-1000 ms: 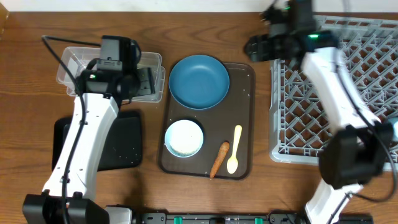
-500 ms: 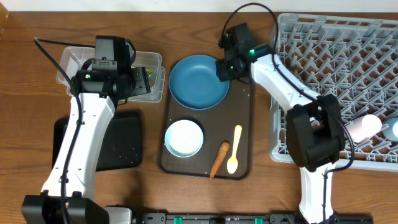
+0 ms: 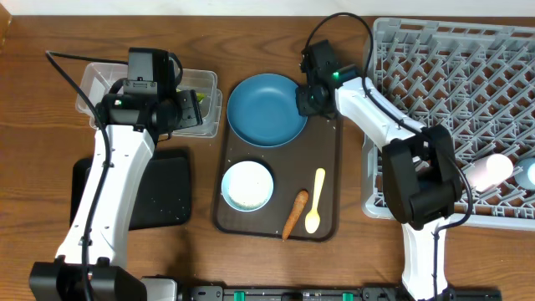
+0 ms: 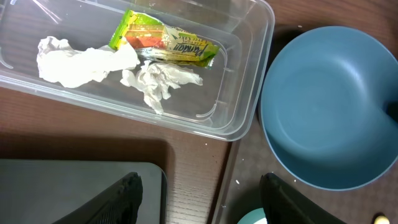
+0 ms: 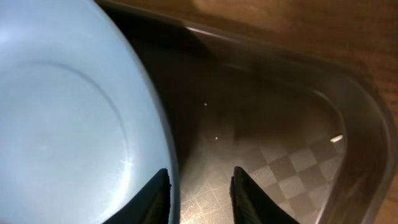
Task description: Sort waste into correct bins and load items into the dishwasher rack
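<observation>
So the right gripper (image 3: 306,99) is down at the right-hand rim of the blue plate (image 3: 266,110), which sits in the upper part of the brown tray (image 3: 331,209), middle of the overhead shot. On the right wrist cam its two fingers (image 5: 157,198) are a little way apart and straddle the plate's edge. One is over the plate and the other over bare tray, with tray visible in the gap, so it's not clamped on anything. A couple of loose rice grains (image 5: 336,138) lie on the tray nearby.

The left gripper (image 3: 191,109) hangs over the right end of the clear tub (image 3: 90,84) in the upper left, fingers (image 4: 121,199) spread wide with nothing in them. Inside the tub are the green-and-orange snack wrapper (image 4: 165,42) and two wads of tissue (image 4: 81,63) just beside it. The black tray (image 3: 167,196) is below the tub, lower left.

The lower half of the brown tray has the white bowl (image 3: 247,186) on the left, then the carrot (image 3: 293,215) lying tilted, and the spoon (image 3: 315,201) just beside it. The grey rack (image 3: 451,75) fills the right side. The pink cup (image 3: 489,171) sits in it near the right edge, and the light-blue cup (image 3: 529,174) is next to it, right at the frame border.
</observation>
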`<action>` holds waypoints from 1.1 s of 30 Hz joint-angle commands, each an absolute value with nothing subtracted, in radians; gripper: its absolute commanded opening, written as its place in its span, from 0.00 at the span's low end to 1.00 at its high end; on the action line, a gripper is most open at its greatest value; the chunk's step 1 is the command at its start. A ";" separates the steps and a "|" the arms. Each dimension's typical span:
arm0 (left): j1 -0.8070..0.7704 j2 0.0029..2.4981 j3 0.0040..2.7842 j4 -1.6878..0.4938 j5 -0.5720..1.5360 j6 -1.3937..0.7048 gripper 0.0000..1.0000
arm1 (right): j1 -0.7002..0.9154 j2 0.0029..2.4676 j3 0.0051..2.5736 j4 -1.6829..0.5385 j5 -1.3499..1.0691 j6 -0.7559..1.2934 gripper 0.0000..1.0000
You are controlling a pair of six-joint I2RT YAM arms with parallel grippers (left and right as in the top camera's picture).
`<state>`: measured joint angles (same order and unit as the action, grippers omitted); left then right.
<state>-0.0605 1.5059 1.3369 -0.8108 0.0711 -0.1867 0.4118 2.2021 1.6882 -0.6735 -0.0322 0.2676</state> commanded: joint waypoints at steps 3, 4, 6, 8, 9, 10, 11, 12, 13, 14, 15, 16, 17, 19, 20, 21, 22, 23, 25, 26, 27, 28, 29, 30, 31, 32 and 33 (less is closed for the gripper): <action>-0.057 1.509 1.346 -0.815 0.060 -0.197 0.63 | 0.413 2.214 1.679 -0.671 -0.019 0.292 0.18; -0.057 1.509 1.346 -0.815 0.060 -0.197 0.63 | 0.413 2.214 1.679 -0.671 -0.019 0.292 0.15; -0.057 1.509 1.346 -0.815 0.060 -0.197 0.63 | 0.412 2.214 1.679 -0.673 -0.019 0.292 0.11; -0.057 1.509 1.346 -0.815 0.064 -0.197 0.63 | 0.412 2.214 1.679 -0.672 -0.019 0.292 0.08; -0.057 1.509 1.346 -0.815 0.063 -0.197 0.63 | 0.412 2.214 1.679 -0.672 -0.019 0.292 0.05; -0.057 1.509 1.346 -0.815 0.063 -0.197 0.63 | 0.411 2.214 1.679 -0.673 -0.019 0.292 0.03; -0.057 1.509 1.346 -0.815 0.064 -0.197 0.63 | 0.411 2.213 1.679 -0.673 -0.019 0.292 0.01; -0.057 1.509 1.346 -0.815 0.063 -0.197 0.63 | 0.409 2.212 1.680 -0.673 -0.019 0.291 0.01; -0.057 1.509 1.346 -0.814 0.063 -0.197 0.63 | 0.406 2.209 1.681 -0.675 -0.019 0.291 0.01; -0.057 1.509 1.346 -0.815 0.063 -0.197 0.63 | 0.402 2.204 1.682 -0.676 -0.019 0.290 0.01; -0.057 1.509 1.346 -0.815 0.063 -0.197 0.63 | 0.397 2.197 1.682 -0.676 -0.019 0.289 0.01; -0.057 1.509 1.346 -0.815 0.063 -0.197 0.63 | 0.388 2.183 1.682 -0.677 -0.019 0.282 0.01; -0.057 1.509 1.346 -0.815 0.063 -0.197 0.63 | 0.380 2.171 1.682 -0.677 -0.019 0.275 0.01; -0.057 1.509 1.346 -0.815 0.063 -0.197 0.63 | 0.361 2.131 1.682 -0.678 -0.019 0.255 0.01; -0.057 1.509 1.346 -0.814 0.063 -0.197 0.64 | 0.350 2.105 1.682 -0.680 -0.019 0.237 0.01; -0.057 1.509 1.346 -0.814 0.063 -0.197 0.64 | 0.342 2.082 1.682 -0.681 -0.019 0.218 0.01; -0.057 1.509 1.346 -0.814 0.063 -0.197 0.63 | 0.331 2.052 1.682 -0.682 -0.019 0.196 0.01; -0.057 1.509 1.346 -0.814 0.063 -0.197 0.64 | 0.320 2.020 1.682 -0.685 -0.018 0.171 0.01; -0.057 1.509 1.346 -0.814 0.063 -0.197 0.64 | 0.300 1.963 1.682 -0.693 -0.007 0.134 0.01; -0.057 1.509 1.346 -0.814 0.063 -0.197 0.64 | 0.288 1.929 1.682 -0.699 0.013 0.120 0.01; -0.057 1.509 1.346 -0.814 0.063 -0.197 0.63 | 0.276 1.899 1.682 -0.705 0.039 0.113 0.01; -0.057 1.509 1.346 -0.814 0.063 -0.197 0.63 | 0.262 1.864 1.682 -0.711 0.077 0.101 0.01; -0.057 1.509 1.346 -0.814 0.063 -0.197 0.64 | 0.249 1.837 1.682 -0.714 0.113 0.087 0.02; -0.057 1.509 1.346 -0.814 0.063 -0.197 0.64 | 0.233 1.803 1.682 -0.715 0.159 0.067 0.01; -0.057 1.509 1.346 -0.814 0.063 -0.197 0.64 | 0.219 1.778 1.682 -0.714 0.198 0.044 0.01; -0.057 1.509 1.346 -0.814 0.063 -0.197 0.64 | 0.202 1.748 1.682 -0.713 0.252 0.012 0.01; -0.057 1.509 1.346 -0.814 0.063 -0.197 0.64 | 0.187 1.722 1.682 -0.710 0.314 -0.025 0.01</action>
<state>-0.0605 1.5059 1.3369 -0.8112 0.0715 -0.1867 0.2268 1.7931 1.6733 -0.7124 0.1291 0.0849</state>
